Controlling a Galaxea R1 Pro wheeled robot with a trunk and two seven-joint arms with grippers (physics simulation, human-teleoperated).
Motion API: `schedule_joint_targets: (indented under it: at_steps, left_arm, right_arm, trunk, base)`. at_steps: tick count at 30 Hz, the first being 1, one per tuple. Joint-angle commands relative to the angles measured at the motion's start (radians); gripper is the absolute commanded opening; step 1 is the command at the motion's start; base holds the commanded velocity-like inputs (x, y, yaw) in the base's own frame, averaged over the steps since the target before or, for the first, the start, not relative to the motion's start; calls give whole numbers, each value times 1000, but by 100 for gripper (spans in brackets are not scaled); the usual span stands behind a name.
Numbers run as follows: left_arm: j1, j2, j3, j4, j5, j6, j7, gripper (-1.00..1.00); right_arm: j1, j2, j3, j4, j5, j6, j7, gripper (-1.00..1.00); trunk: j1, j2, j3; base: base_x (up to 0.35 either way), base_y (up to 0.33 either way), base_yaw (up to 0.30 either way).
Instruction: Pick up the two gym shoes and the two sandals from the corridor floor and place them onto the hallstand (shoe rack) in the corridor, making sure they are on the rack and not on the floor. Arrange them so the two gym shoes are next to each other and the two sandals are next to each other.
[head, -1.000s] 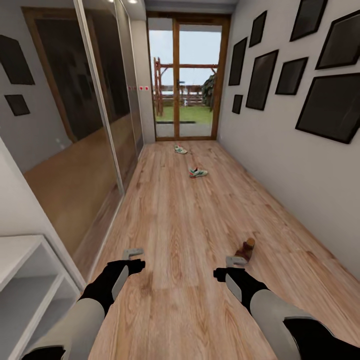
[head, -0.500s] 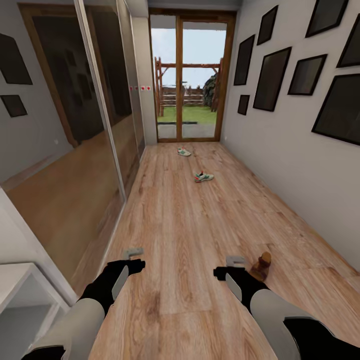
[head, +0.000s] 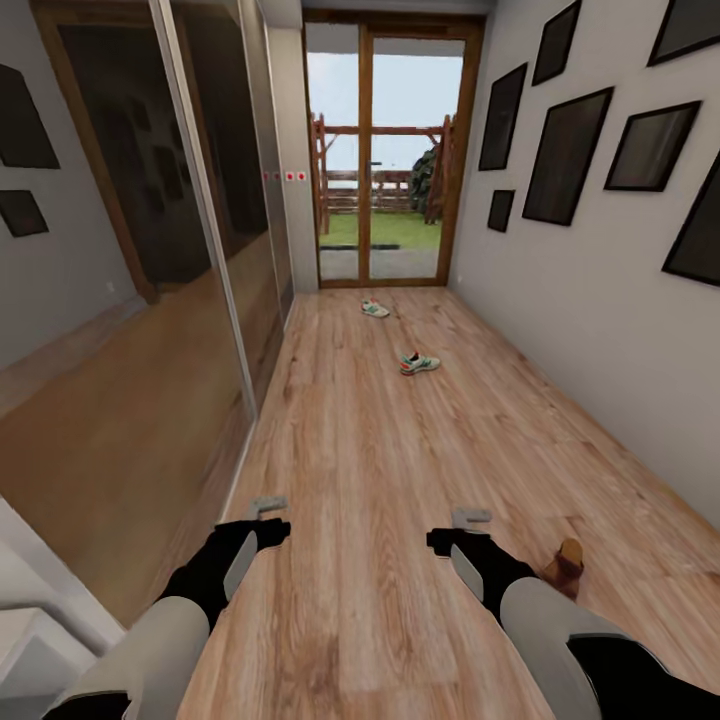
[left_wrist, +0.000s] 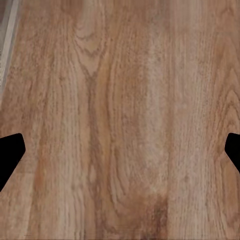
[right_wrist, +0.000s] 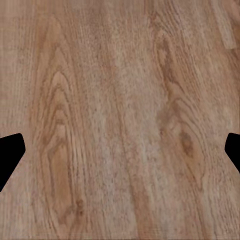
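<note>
Grainy wood-plank floor (head: 380, 470) — both grippers, left (head: 268, 507) and right (head: 471, 517), spread apart — brown strappy sandal (head: 565, 566) beside.

Both arms reach forward side by side, forearms level and well apart. The left gripper (head: 267, 507) and right gripper (head: 471, 518) each point downward, fingers spread wide, holding nothing.

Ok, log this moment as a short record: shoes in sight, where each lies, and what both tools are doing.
near gym shoe: on corridor floor, mid-corridor
far gym shoe: on the floor near glass door
sandal: on the floor, beside the right forearm, tilted
left tool: open, empty, above bare floor
right tool: open, empty, above bare floor
shoes on rack: none visible
</note>
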Motion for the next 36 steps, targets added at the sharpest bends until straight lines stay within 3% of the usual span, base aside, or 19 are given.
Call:
schedule_joint_targets:
  at_steps: [1, 36]
  left_arm:
    - [0, 0, 0, 1, 0, -1, 0, 100]
    - [0, -2, -3, 23, 0, -12, 0, 100]
  right_arm:
    - [0, 0, 0, 1, 0, -4, 0, 100]
    - [0, 0, 2, 17, 0, -12, 0, 100]
  trunk:
    - [0, 0, 0]
    - [0, 0, 0]
  base:
    - [350, 85, 0]
    - [349, -57, 0]
